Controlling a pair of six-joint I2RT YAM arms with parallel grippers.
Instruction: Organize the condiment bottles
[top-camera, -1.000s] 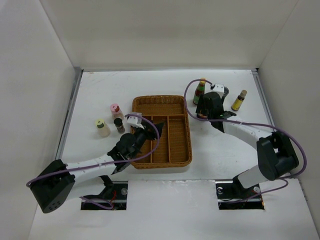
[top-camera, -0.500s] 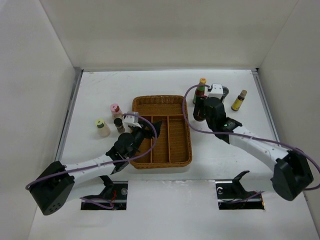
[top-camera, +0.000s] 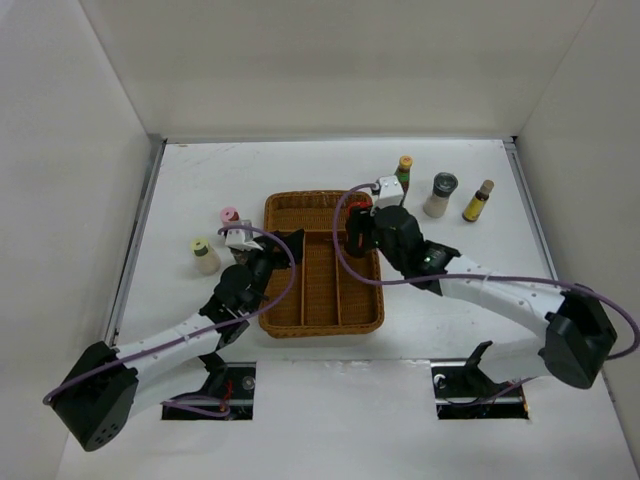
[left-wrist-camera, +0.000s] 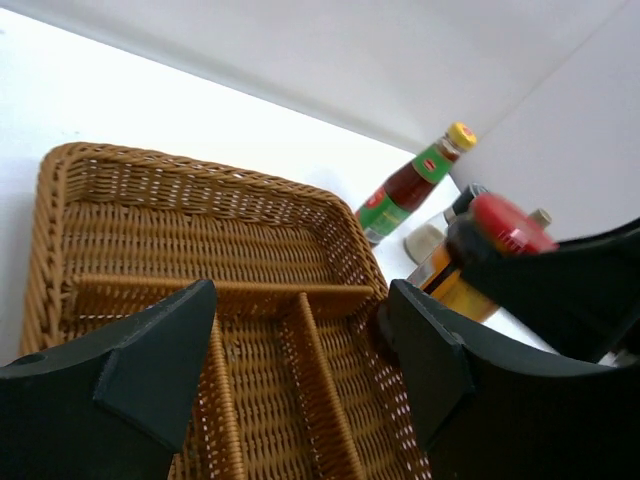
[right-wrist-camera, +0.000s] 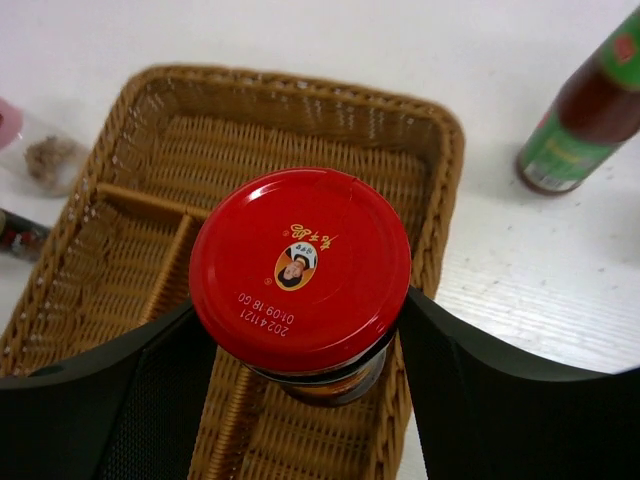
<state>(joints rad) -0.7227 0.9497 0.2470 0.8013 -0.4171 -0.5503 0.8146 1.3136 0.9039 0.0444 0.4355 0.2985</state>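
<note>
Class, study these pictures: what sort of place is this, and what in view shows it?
Probably a robot test cell, not a kitchen: a bare white table boxed in by plain white walls, a left arm and right arm mounted at its near edge, and condiment bottles standing either side of a wicker tray.

White table (top-camera: 200, 180) carrying a brown wicker divided tray (top-camera: 305, 215) at centre; left of the tray, a pink-capped bottle (top-camera: 230, 217) and a pale-yellow-capped bottle (top-camera: 205, 256); beyond its far right corner, a row of yellow-capped sauce bottle (top-camera: 403, 172), grey-capped jar (top-camera: 439, 195) and tan-capped yellow bottle (top-camera: 478, 201)
</note>
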